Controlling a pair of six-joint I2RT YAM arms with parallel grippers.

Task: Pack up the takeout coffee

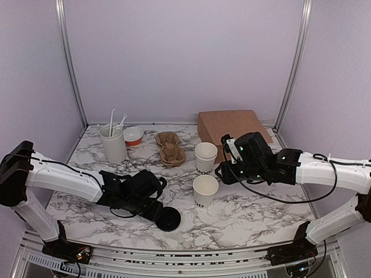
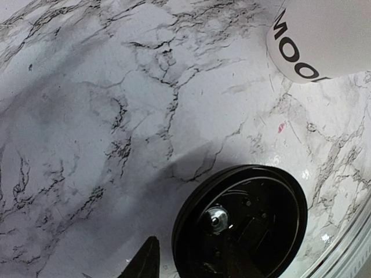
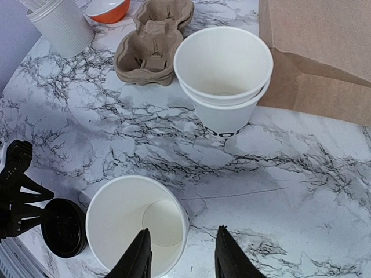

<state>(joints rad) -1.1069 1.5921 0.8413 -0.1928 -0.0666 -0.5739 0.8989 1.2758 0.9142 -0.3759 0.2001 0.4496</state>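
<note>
Black lid (image 1: 168,219) lies flat, left claw (image 1: 157,209) at its 10 o'clock, grip can't tell. Lidless cup (image 1: 206,190) at lid's 2 o'clock, right claw (image 3: 182,258) spread over its rim. No lidded takeout coffee visible; left arm nearer lid.

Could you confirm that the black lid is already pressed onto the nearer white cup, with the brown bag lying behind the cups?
Not quite: the nearer white cup is open, with no lid on it. The black lid lies on the marble table to its left, as the right wrist view shows. The brown bag does lie behind.
</note>
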